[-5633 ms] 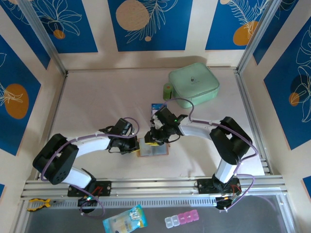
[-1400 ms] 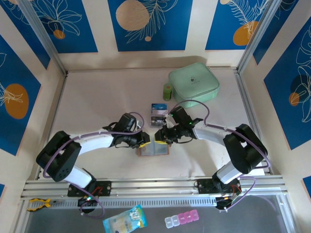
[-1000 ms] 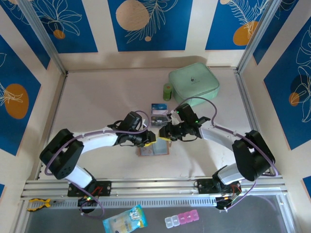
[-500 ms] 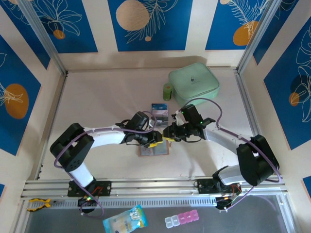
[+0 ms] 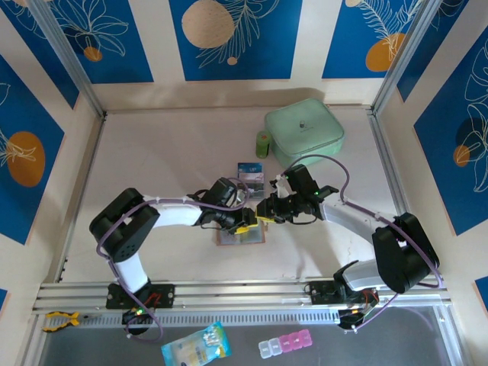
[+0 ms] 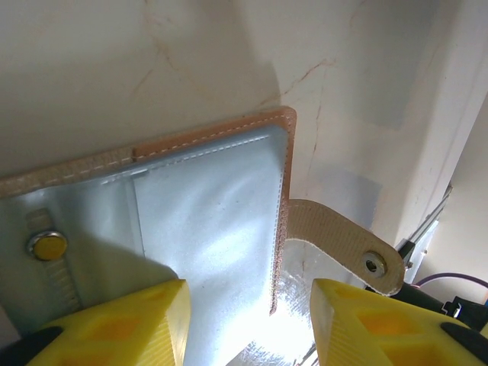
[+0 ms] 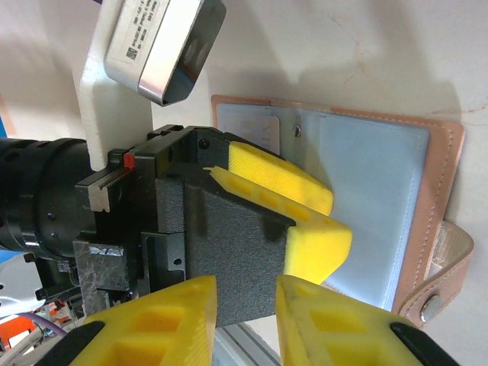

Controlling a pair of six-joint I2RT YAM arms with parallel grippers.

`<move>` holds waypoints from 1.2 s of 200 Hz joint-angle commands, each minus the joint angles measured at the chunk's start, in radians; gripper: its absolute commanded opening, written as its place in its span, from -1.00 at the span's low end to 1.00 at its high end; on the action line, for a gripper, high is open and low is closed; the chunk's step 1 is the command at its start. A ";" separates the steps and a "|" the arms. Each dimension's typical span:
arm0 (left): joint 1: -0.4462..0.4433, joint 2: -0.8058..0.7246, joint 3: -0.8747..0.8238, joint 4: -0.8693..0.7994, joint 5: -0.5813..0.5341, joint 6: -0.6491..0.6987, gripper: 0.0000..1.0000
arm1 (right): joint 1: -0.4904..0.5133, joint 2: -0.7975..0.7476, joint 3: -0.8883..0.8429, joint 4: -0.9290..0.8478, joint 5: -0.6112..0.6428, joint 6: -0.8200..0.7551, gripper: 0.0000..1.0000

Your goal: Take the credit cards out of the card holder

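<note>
The tan card holder (image 5: 233, 239) lies spread open on the table, its grey-blue pockets (image 6: 206, 206) facing up and its snap tab (image 6: 343, 244) sticking out to the side. My left gripper (image 6: 248, 324) hovers over the holder's tab-side half, open, its jaws straddling the stitched edge without holding anything. My right gripper (image 7: 245, 324) is right beside it, jaws apart and empty, looking onto the left gripper (image 7: 324, 219) and the holder (image 7: 381, 183). One blue and pink and one dark credit card (image 5: 249, 177) lie flat on the table just beyond both grippers.
A mint-green zip pouch (image 5: 305, 130) sits at the back right with a small green bottle (image 5: 262, 143) beside it. A light-blue packet (image 5: 195, 345) and a pill box (image 5: 284, 347) lie on the dark ledge in front of the arm bases.
My left gripper has slid right over the holder and its jaws have opened. The right gripper has shifted slightly right and narrowed its jaw gap a little.
</note>
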 commanded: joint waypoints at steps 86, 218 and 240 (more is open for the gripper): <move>0.020 -0.171 -0.026 -0.130 -0.088 0.079 -0.15 | 0.034 0.017 0.002 -0.004 -0.014 0.005 -0.45; 0.148 -0.373 -0.223 -0.245 -0.157 0.128 -0.66 | 0.172 0.213 0.135 0.012 0.015 0.021 -0.48; 0.154 -0.361 -0.236 -0.227 -0.140 0.128 -0.73 | 0.189 0.245 0.156 0.007 0.023 0.020 -0.48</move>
